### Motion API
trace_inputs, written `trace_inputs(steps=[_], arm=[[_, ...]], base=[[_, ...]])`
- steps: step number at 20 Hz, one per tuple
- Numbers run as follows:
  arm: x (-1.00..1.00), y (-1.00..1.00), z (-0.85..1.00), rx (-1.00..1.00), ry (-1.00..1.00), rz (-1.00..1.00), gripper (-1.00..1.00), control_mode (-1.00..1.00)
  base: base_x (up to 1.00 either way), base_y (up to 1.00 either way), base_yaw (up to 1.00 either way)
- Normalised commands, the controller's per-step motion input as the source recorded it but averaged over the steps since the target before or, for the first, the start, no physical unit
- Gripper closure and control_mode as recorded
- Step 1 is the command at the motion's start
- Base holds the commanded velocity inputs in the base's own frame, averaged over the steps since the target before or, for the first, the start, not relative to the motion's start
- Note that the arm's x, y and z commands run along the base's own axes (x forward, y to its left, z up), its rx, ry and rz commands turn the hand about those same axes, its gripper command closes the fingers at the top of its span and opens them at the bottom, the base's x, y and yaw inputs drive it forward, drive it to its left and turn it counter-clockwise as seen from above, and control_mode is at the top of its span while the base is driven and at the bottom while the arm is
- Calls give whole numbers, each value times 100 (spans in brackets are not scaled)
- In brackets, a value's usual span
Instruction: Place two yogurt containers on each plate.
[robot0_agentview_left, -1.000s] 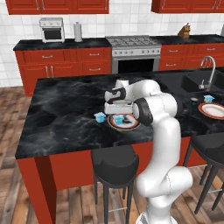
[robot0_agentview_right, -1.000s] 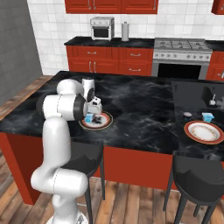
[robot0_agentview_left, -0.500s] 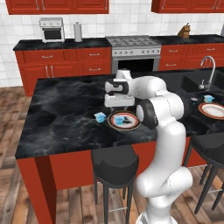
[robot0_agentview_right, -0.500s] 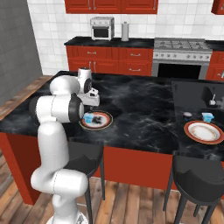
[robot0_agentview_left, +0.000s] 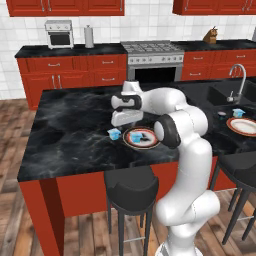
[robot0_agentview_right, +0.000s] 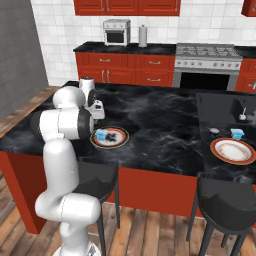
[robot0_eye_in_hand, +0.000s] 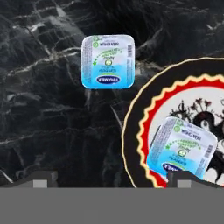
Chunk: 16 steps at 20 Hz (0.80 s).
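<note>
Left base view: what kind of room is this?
A home-style kitchen, rendered. Signs: a gas stove set among red cabinets, a sink with faucet in the black marble island counter, and bar stools along its front edge.

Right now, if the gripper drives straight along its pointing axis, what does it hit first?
Probably bare black countertop, between the loose yogurt container and the plate rim. The gripper has its jaws open, and one fingertip might clip the container on the plate.

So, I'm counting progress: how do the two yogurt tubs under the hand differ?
The nearer yogurt tub lies on the plate, tilted askew; the other yogurt tub sits on the black counter beside it, squarer to the view. Both are light blue with matching printed lids.
</note>
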Motion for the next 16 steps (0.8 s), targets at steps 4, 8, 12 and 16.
trace_inputs(steps=[4,8,12,16], arm=[[29,38,0,0,-5,14,-100,-100],[27,28,-6,0,0,2,-100,-100],[15,22,-7,0,0,0,-100,-100],[19,22,-13,0,0,0,-100,-100]], base=[[0,0,0],[0,0,0],[0,0,0],[0,0,0]])
